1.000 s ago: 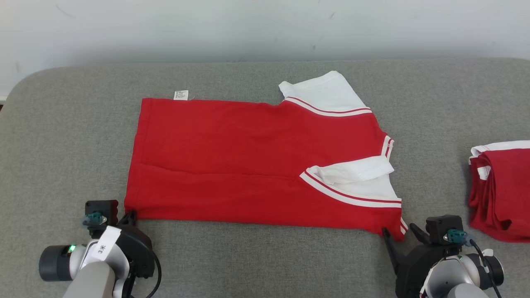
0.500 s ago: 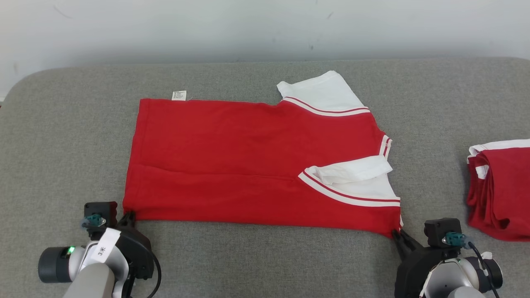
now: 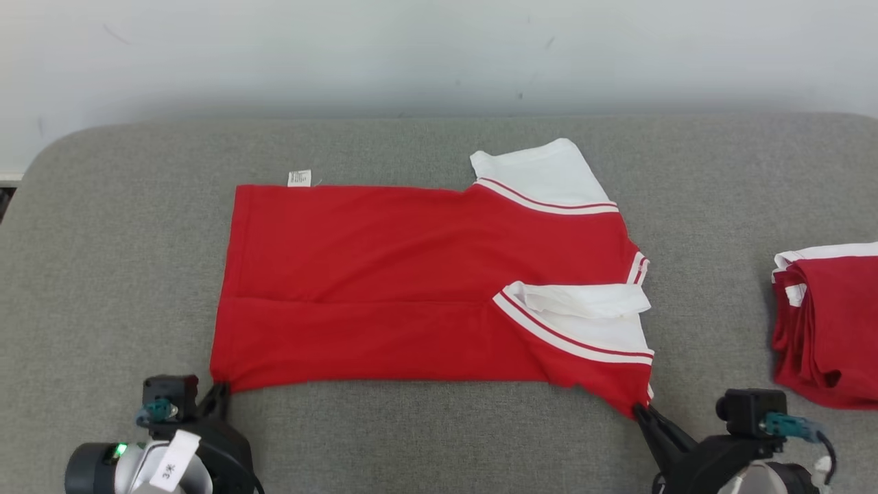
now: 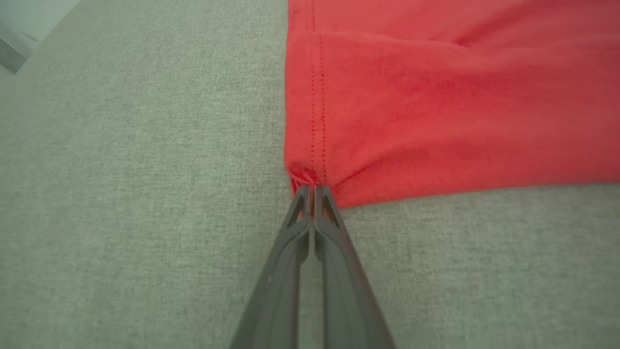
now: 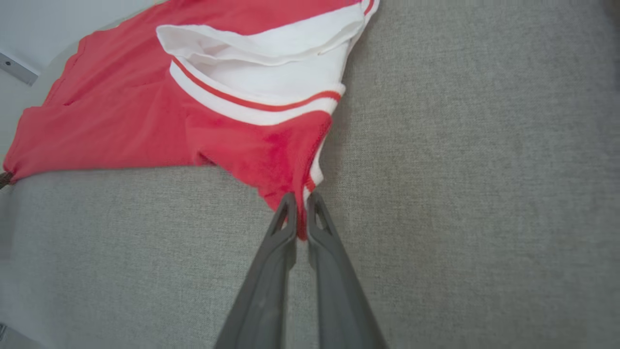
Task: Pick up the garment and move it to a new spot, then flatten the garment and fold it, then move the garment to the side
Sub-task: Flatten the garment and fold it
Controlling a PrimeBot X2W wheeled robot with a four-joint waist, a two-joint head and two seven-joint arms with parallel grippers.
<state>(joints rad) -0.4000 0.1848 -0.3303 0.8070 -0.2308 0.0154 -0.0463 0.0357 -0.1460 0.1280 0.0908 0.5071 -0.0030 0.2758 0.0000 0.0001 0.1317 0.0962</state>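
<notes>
The garment point(image 3: 384, 288), a red shirt with white sleeves and red-and-white striped sleeve seams, lies spread flat on the grey padded table point(image 3: 103, 226), folded lengthwise. My left gripper point(image 3: 221, 392) is shut on its near left hem corner; in the left wrist view the fingertips point(image 4: 312, 191) pinch the bunched red hem of the garment point(image 4: 436, 106). My right gripper point(image 3: 641, 410) is shut on the near right corner by the shoulder. From the right wrist, the red cloth of the garment point(image 5: 252, 131) runs down between the closed fingers point(image 5: 300, 213) and is pulled into a point.
A folded stack of red and white shirts point(image 3: 826, 322) sits at the table's right edge. A small white label point(image 3: 299, 178) pokes out at the garment's far edge. A pale wall point(image 3: 439, 48) rises behind the table.
My right gripper closed on the garment's near right corner and drew it toward me, stretching that corner. The camera tilted, shifting the whole picture downward. The left gripper kept its grip.
</notes>
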